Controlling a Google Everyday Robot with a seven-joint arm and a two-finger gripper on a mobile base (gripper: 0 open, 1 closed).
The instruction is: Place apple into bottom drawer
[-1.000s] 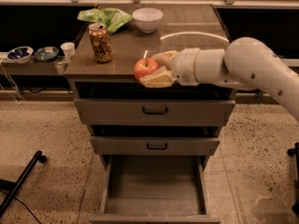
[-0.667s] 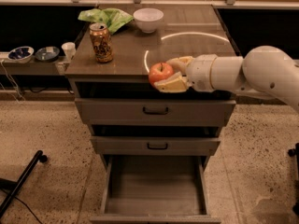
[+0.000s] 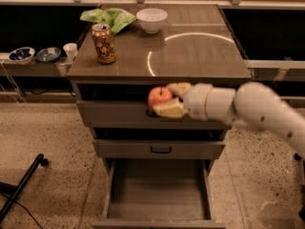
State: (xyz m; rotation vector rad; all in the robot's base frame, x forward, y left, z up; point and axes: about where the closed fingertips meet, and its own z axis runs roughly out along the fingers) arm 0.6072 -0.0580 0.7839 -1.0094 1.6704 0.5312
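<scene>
Nearest the camera, the bottom drawer [image 3: 159, 194] stands pulled open, its plain floor bare and ready to receive something. Above it is the shut middle drawer [image 3: 160, 150] with its black handle. One level up, in front of the top drawer [image 3: 114, 113], the gripper [image 3: 166, 99] holds the apple [image 3: 158, 96], one finger closed above the fruit and one below it. The apple hangs in the air just below the edge of the cabinet top [image 3: 200, 56], well above the open drawer. The step in hand appears to be the carry, with the fruit clear of the counter and already being lowered. The next move likely calls for bringing the arm straight down past the two drawer fronts without brushing them. Release would come only once the apple sits low inside the box, so it does not bounce or roll. Farther back on the top stand a soda can [image 3: 103, 43], a white bowl [image 3: 151, 19] and a green bag [image 3: 108, 18].
</scene>
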